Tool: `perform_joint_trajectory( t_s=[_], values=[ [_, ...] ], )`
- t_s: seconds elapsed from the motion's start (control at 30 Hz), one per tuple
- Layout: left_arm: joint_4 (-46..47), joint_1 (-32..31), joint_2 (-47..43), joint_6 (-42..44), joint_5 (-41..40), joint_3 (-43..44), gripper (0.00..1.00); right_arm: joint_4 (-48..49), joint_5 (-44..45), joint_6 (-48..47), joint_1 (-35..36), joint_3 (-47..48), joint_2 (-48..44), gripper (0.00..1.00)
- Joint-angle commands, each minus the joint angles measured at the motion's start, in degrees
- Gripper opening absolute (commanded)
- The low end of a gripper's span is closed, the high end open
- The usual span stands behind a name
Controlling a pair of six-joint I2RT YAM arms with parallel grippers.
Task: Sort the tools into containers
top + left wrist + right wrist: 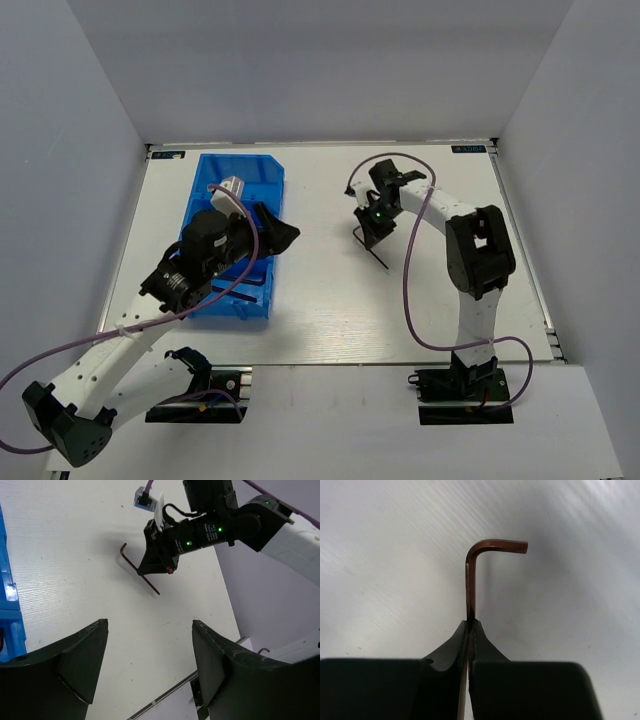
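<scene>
Tightly in the right hand (470, 624), one hex key (469, 580).

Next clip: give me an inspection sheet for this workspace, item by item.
Surface: white table, a few small dark specks seen.
Job's things: blue bin at left, partly hidden by the left arm; one hex key on the right.
Clutter: nothing seen.
Tools: left tool open, at the bin's right edge; right tool shut on the hex key's long leg.
Cables: purple cables looped loosely along both arms.
Surroundings: grey walls on three sides.
</scene>
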Motion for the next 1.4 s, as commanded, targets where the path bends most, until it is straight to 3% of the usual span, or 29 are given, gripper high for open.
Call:
perform_joint_trajectory(
  t_s=[0.0,0.1,0.2,0.3,0.37,0.47,0.57,0.73,0.77,0.8,0.9,1.07,1.2,1.37],
  values=[
    [-0.54,-0.07,-1.90,0.41,-1.06,2.00,0.78,-1.93,-5.58,1.02,1.48,5.51,-0.96,0.00],
    [-0.54,-0.07,-2.95,0.94,-1.06,2.00,0.78,-1.50,-11.02,1.20,3.58,8.68,-1.84,0.00],
    [1.13,-0.07,-4.35,2.08,-1.06,2.00,0.79,-0.45,-23.46,1.73,9.10,15.08,-1.32,0.00],
    [1.66,-0.07,-4.97,4.26,-1.67,3.84,0.79,3.59,-31.04,2.77,12.97,19.31,-0.09,0.00],
    [1.66,-0.07,-5.58,4.88,-1.67,5.25,0.79,12.02,-34.75,6.19,17.79,21.50,0.79,0.00],
    [0.00,-0.07,-6.20,5.41,-2.82,6.04,0.79,19.76,-35.56,8.75,23.16,25.88,4.90,0.00],
    [-1.41,-0.07,-8.74,5.42,-4.13,6.04,0.79,28.18,-33.12,17.35,25.81,29.85,10.00,0.00],
    [-5.19,-0.07,-11.48,5.42,-5.98,6.04,0.79,31.99,-25.38,20.89,29.51,31.53,14.85,0.00],
    [-5.72,-0.07,-12.26,5.42,-6.68,6.04,0.79,31.30,-24.93,20.80,29.78,31.88,15.81,0.19],
    [-6.24,-0.07,-12.96,5.42,-6.68,6.04,0.79,31.20,-24.49,20.89,29.87,32.32,16.43,0.29],
    [-7.56,-0.07,-13.49,5.42,-7.21,6.66,0.79,30.41,-22.29,20.63,29.26,33.20,16.09,0.49],
    [-6.43,-0.07,-14.02,5.42,-6.51,5.61,0.79,27.43,-20.98,17.82,25.75,31.37,10.74,0.54],
    [-4.14,-0.07,-14.02,5.42,-4.84,4.55,0.82,19.44,-18.07,14.05,22.67,27.50,2.84,0.55],
    [-2.48,-0.07,-13.42,5.42,-3.61,1.83,0.91,10.56,-6.86,6.93,17.14,14.95,-10.77,0.70]
  ],
)
